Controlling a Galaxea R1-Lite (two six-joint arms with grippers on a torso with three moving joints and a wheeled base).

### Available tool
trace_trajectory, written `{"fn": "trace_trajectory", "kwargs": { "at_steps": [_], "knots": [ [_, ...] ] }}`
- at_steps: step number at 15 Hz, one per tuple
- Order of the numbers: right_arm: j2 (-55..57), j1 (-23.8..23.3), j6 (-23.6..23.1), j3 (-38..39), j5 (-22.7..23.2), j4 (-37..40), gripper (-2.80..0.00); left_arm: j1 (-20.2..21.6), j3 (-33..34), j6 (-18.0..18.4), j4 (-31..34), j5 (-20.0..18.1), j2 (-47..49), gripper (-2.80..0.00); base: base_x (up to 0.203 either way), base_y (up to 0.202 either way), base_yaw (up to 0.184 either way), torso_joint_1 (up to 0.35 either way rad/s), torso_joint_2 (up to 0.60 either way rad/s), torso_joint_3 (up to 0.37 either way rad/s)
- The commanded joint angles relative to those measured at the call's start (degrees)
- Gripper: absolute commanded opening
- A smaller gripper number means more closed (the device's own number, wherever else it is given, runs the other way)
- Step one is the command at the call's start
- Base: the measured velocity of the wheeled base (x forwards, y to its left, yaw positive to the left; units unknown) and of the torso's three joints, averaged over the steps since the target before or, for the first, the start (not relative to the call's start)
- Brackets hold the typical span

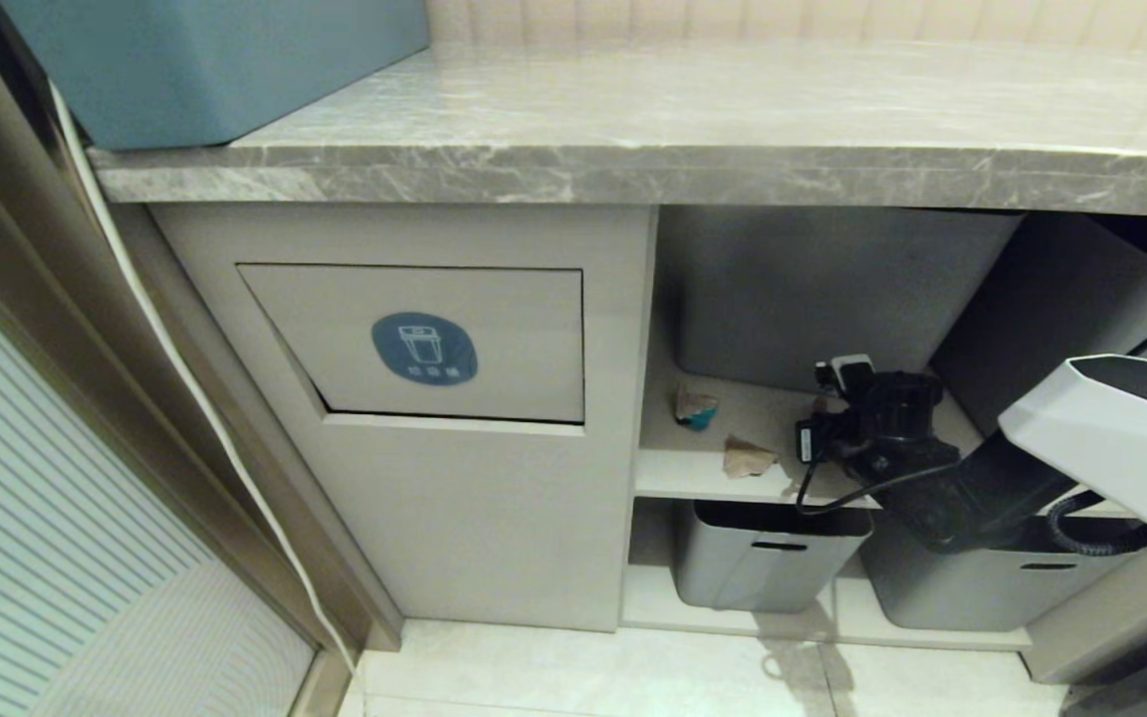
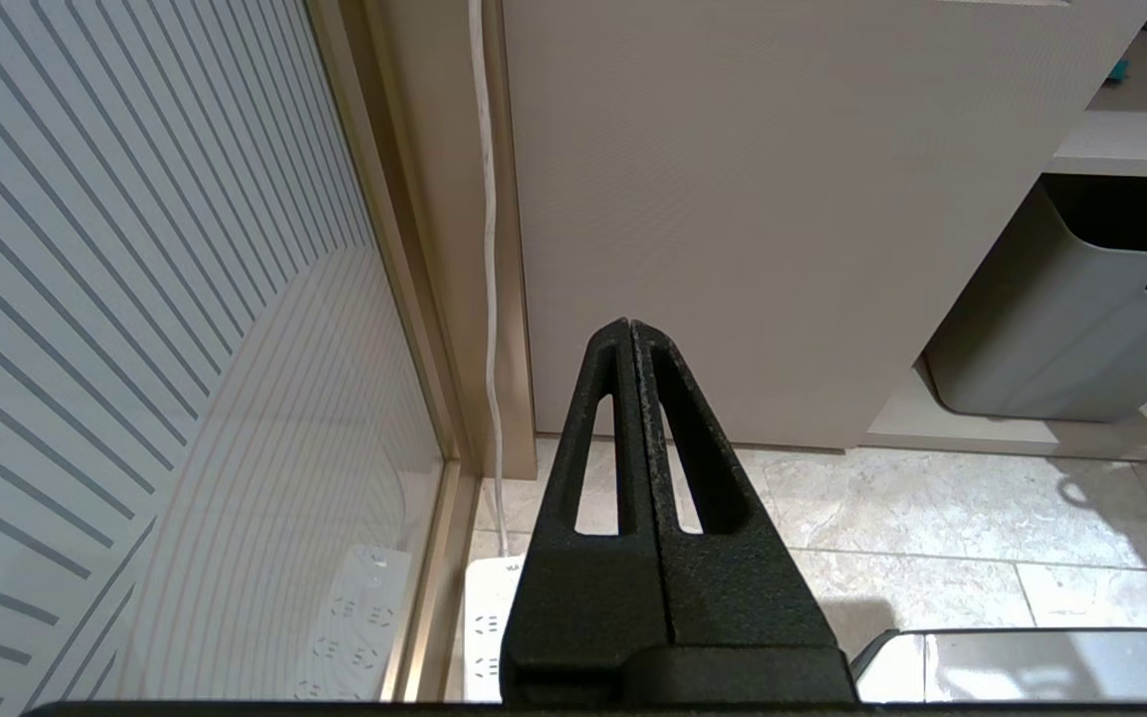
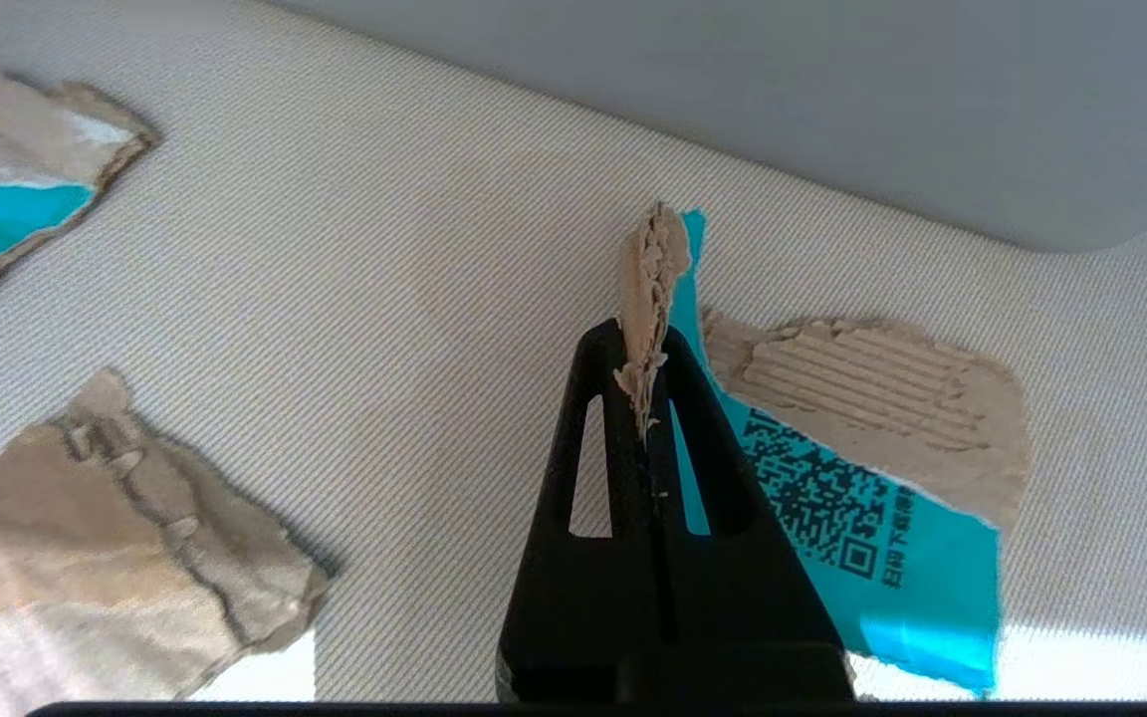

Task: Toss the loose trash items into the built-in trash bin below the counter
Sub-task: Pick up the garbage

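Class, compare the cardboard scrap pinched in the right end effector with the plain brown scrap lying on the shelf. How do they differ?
The pinched scrap is clamped on edge by the right end effector; the plain scrap lies loose, untouched. The pinched scrap carries a teal patch with a QR code; the plain scrap is all brown. Both are torn cardboard over the same shelf.

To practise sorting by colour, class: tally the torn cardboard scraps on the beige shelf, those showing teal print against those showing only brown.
Teal-printed torn cardboard scraps: 2 (QR-code scrap pinched in the right gripper; teal-patched scrap lying apart)
Plain brown torn cardboard scrap: 1
Total: 3
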Motion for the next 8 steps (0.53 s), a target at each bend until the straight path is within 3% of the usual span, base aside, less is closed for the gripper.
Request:
{"fn": "trace_trajectory", "kwargs": {
  "at_steps": [1, 5, 8],
  "knots": [
    [-1.43, 0.01, 0.27, 1.13, -0.05, -0.37, -2.8, -0.02, 0.01, 0.0, -0.01, 0.01, -0.06, -2.8, 0.0, 0.0, 0.0, 0.0, 0.0, 0.0],
    [-5.22, 0.21, 1.97, 5.98, -0.04, -0.48, -2.8, -0.02, 0.01, 0.0, -0.01, 0.01, -0.06, -2.8, 0.0, 0.0, 0.0, 0.0, 0.0, 0.0],
    [-11.18, 0.98, 3.99, 14.53, -0.02, -1.47, -2.8, -0.02, 0.01, 0.0, -0.01, 0.01, -0.06, -2.8, 0.0, 0.0, 0.0, 0.0, 0.0, 0.0]
  ]
}}
